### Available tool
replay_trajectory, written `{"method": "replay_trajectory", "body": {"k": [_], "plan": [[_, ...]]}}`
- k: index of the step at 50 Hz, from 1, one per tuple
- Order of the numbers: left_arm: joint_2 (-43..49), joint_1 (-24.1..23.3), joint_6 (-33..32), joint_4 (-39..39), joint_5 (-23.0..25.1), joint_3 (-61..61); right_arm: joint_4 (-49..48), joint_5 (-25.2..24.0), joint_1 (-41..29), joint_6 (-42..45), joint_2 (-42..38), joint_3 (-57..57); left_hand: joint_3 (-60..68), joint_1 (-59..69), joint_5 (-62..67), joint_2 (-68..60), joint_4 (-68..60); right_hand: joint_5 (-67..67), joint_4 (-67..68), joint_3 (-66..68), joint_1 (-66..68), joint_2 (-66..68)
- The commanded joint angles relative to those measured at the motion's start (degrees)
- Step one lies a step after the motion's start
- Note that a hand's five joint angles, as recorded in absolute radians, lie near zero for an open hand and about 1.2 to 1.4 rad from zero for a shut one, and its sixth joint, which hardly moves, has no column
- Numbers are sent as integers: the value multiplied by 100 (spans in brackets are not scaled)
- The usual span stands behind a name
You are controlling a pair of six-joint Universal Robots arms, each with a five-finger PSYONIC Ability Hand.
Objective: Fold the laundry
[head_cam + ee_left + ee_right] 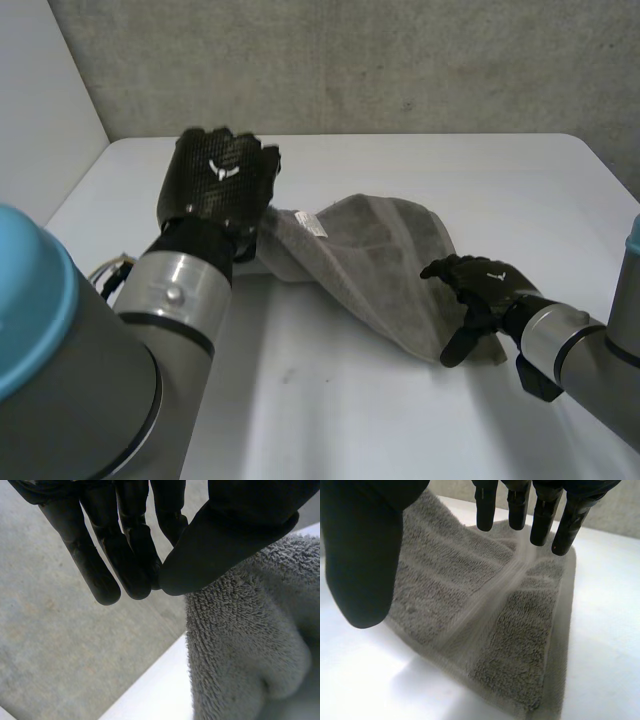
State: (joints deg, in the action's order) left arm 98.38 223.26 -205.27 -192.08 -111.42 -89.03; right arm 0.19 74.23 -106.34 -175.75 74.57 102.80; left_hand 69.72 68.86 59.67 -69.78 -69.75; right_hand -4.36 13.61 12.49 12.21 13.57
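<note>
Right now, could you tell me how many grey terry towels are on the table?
1: the grey terry towel on the white table, one end held up by the left hand, the other under the right hand.

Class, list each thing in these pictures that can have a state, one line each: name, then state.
Towel: one end held up off the table, the other end lying on it.
Left hand: up above the table, shut on the towel's upper end.
Right hand: open, fingers straight, over the towel's lying end.
</note>
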Motion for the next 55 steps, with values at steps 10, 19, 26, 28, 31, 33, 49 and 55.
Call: {"method": "replay_trajectory", "body": {"k": [10,19,26,28,31,33,49,55], "plan": [[181,-116,13,127,-28,606,-889,180,-608,-1339,-575,39,1028,1114,1033,-1022,-1025,436,-361,-249,-221,-357],[181,-72,40,127,-204,650,-959,486,-1196,-1628,-1005,-146,1028,1114,1033,-1022,-1025,436,-361,-249,-221,-357],[164,-37,40,127,-213,668,-1083,1085,-1302,-1629,-1137,-216,1028,1114,1033,-1022,-1025,377,-303,-190,-162,-298],[164,16,40,127,-222,676,-1126,1295,-1311,-1620,-1111,-138,1028,1114,1033,-1022,-1025,394,-319,-207,-179,-315],[172,68,40,127,-222,676,-1126,1331,-1319,-1646,-1067,-50,1028,1114,1033,-1022,-1025,428,-353,-241,-212,-349],[172,86,40,127,-222,685,-1126,1340,-1328,-1655,-1032,-6,1028,1114,1033,-1022,-1025,436,-361,-249,-221,-357],[120,95,242,136,-231,764,-1662,1462,-1513,-1602,-1471,-190,1028,1114,1033,-1022,-1025,-1496,1571,1683,1711,1575],[120,104,242,153,-231,703,-2232,2102,-1408,-1576,-1200,-32,1028,1114,1033,-1022,-1025,-6562,6637,6749,6777,6641]]}}
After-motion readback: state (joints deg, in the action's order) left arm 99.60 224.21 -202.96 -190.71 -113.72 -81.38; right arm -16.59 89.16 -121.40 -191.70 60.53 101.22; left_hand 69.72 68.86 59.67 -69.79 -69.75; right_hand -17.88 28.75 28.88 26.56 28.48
